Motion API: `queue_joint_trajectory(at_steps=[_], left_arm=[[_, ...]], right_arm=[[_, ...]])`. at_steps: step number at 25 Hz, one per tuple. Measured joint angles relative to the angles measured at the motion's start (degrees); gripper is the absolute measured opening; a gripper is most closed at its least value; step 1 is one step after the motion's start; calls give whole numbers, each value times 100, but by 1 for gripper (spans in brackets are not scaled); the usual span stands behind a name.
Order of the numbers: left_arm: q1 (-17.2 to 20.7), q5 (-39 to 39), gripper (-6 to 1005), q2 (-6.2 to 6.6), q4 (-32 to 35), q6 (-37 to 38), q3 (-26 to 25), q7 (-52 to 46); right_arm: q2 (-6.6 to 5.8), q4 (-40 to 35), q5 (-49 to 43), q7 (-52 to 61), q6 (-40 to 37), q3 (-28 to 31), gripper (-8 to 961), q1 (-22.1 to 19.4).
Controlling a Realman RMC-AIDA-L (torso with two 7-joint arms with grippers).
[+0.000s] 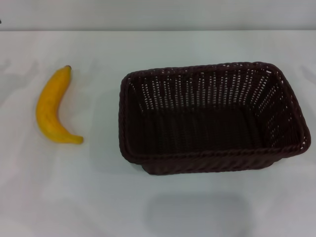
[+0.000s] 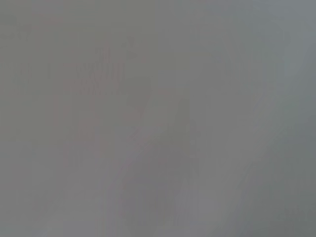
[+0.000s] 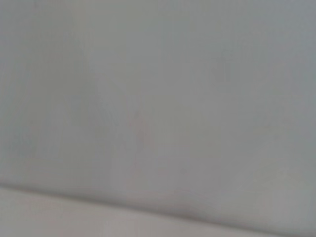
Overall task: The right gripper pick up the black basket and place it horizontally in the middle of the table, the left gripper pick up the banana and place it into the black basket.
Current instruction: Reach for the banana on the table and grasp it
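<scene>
Counting from the largest down: one white table (image 1: 158, 212), one black basket (image 1: 207, 157), one banana (image 1: 49, 108), and no gripper anywhere in view

Looks like the very start of the task, with the first step, the basket lift, not yet begun. Finds the black basket standing upright on the table, right of the middle, long side running roughly across the head view and turned a little off square, open side up and nothing inside. Finds the banana lying flat on the table well apart from the basket, on the robot's left, curved, dark stem tip toward the far edge and the other end pointing toward the basket.

Shows neither the right gripper nor the left gripper in the head view; gives only a plain pale surface in both wrist views, so cannot tell whether either is wide or narrow, though neither is holding anything.

Calls next, by this reading, for bringing the right gripper in from the robot's right to the basket's braided rim, closing on one wall, then shifting the basket leftward to the table's middle and squaring its long side across. Leaves the banana for afterwards: a left-gripper pinch across its thick middle, a lift, and a drop into the basket's open top
</scene>
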Motion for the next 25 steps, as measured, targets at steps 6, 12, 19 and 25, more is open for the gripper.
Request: queue_joint_trajectory(at_steps=[6,12,19,25], left_arm=[[-358,2841,836,201,1194,-788,7,-2992],[-1226,4733,835,579,1373,-2122,-4,-4655],[-1888,6086,834,641,1339,-3165,10,-5308],[-2399,7344,832,465,925,-3450,11,-5527]], right_arm=[[-1,1304,1668,-2112,-758,8,656,-168],[35,1934,2041,-3006,-1293,17,653,-113],[41,2535,2966,-4092,-1296,8,653,-35],[24,2804,3550,-4504,-1028,73,653,-151]])
